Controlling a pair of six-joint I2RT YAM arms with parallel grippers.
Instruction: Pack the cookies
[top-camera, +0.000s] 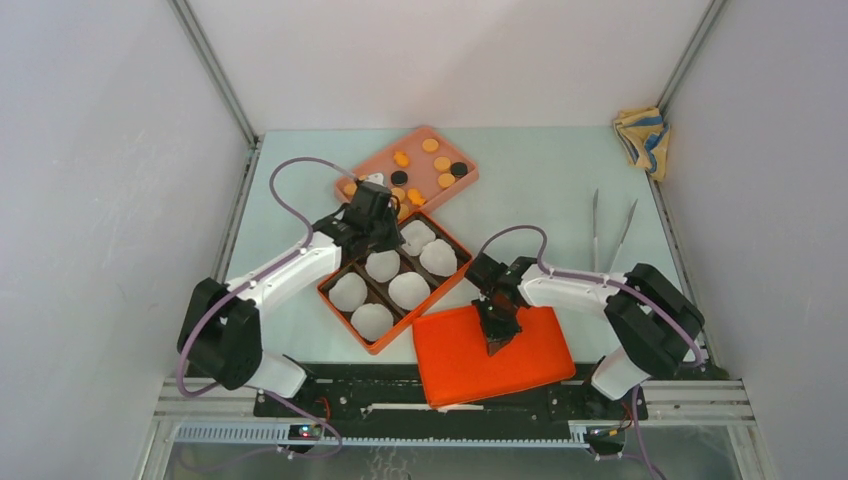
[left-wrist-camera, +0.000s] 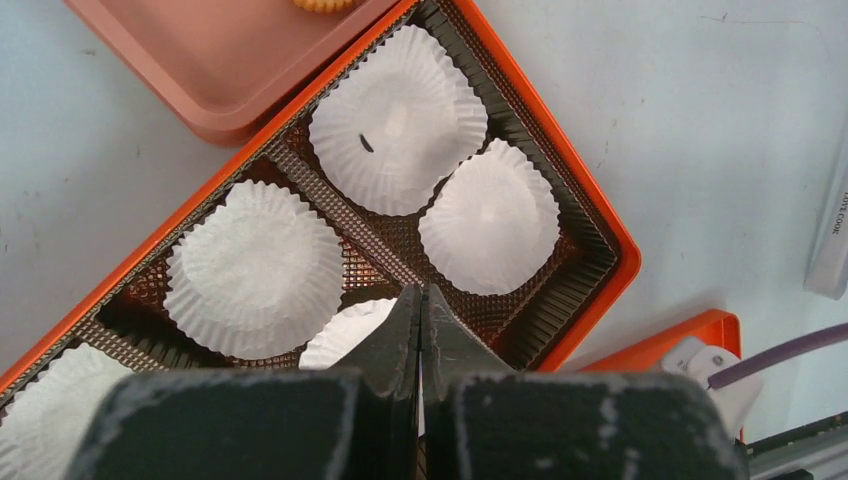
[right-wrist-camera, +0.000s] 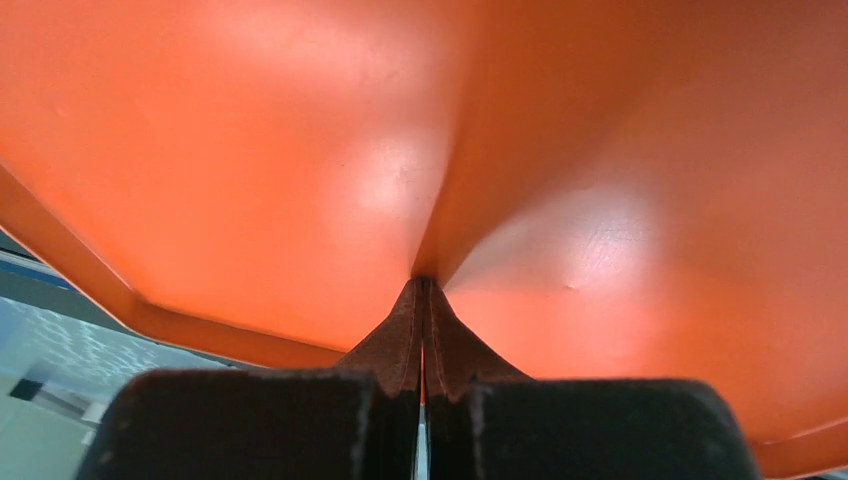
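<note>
Several cookies (top-camera: 441, 163), mostly orange and a few black, lie on the pink tray (top-camera: 418, 168) just beyond the orange box (top-camera: 345, 322) of white paper cups (top-camera: 408, 290). Our left gripper (left-wrist-camera: 420, 300) hangs over that box, jaws clenched empty. Our right gripper (right-wrist-camera: 422, 285), pinched closed too, points down at the orange lid (top-camera: 450, 360).

We see the cookies (top-camera: 442, 163): small flat discs, mostly orange, two black, lying loose in the pink tray (top-camera: 418, 160).
</note>
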